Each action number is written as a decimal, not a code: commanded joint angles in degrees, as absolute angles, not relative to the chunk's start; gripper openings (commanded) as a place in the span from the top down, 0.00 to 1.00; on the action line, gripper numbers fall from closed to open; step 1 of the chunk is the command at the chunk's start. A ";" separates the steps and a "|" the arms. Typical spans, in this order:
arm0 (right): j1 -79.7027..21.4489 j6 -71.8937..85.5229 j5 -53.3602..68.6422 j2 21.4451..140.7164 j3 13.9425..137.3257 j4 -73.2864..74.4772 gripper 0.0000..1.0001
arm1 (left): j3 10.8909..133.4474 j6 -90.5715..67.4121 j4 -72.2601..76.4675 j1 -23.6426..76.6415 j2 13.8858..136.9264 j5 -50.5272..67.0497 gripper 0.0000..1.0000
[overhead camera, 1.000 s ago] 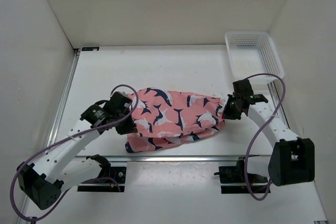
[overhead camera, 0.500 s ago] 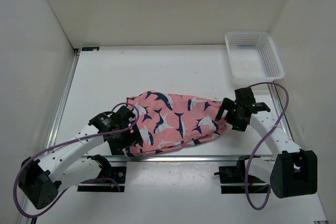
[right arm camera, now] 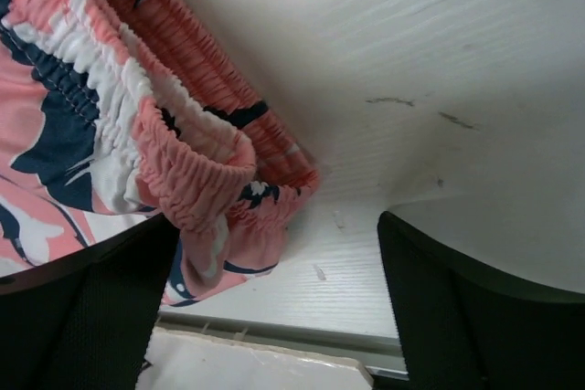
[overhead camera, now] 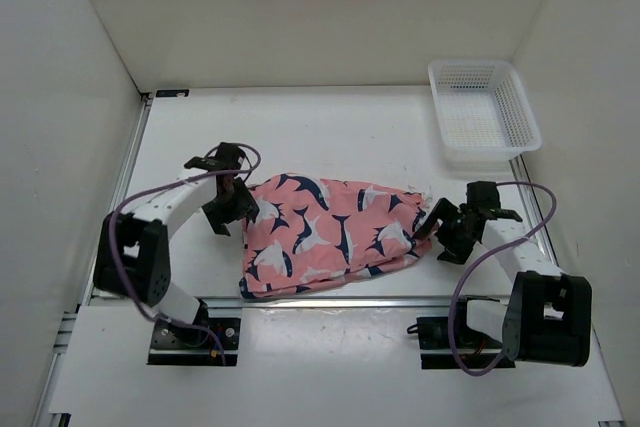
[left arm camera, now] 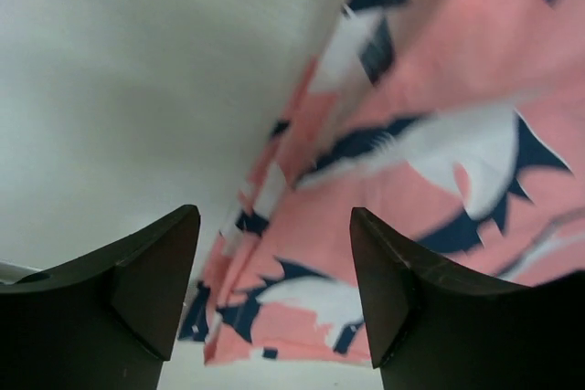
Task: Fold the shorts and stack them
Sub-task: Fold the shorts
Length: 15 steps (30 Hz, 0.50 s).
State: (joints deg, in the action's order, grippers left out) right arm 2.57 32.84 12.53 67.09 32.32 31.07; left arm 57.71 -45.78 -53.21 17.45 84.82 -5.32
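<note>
The shorts (overhead camera: 335,232) lie folded on the white table, salmon-pink with navy and white shark shapes, waistband toward the right. My left gripper (overhead camera: 232,215) hovers open over their left edge. In the left wrist view the hem of the shorts (left arm camera: 384,162) lies between and beyond the dark fingers (left arm camera: 151,280), and the left gripper (left arm camera: 274,289) holds nothing. My right gripper (overhead camera: 438,234) stands open at the right end. In the right wrist view the gathered waistband (right arm camera: 196,180) bunches at the left, and the right gripper (right arm camera: 274,308) is open around its corner and empty.
A white mesh basket (overhead camera: 490,152) stands at the back right of the table. A metal rail (overhead camera: 330,299) runs along the near edge just below the shorts, and another rail (overhead camera: 125,187) runs down the left side. White walls close in the table.
Both grippers have opened and let go of the shorts, which now lie flat near the front rail. The left arm has swung up to the shorts' left edge; the right has moved down slightly.
</note>
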 commanded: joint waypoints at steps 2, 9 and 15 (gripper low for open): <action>2.72 34.53 19.41 69.08 30.06 24.00 0.12 | 58.54 -41.40 -47.73 15.73 89.02 -4.84 0.23; 2.72 36.65 17.75 72.51 28.12 18.20 0.44 | 59.15 -40.87 -45.80 15.21 97.19 -2.64 0.39; 2.72 36.65 12.49 72.43 33.38 20.91 1.00 | 60.56 -40.34 -45.26 15.82 99.84 -1.41 0.48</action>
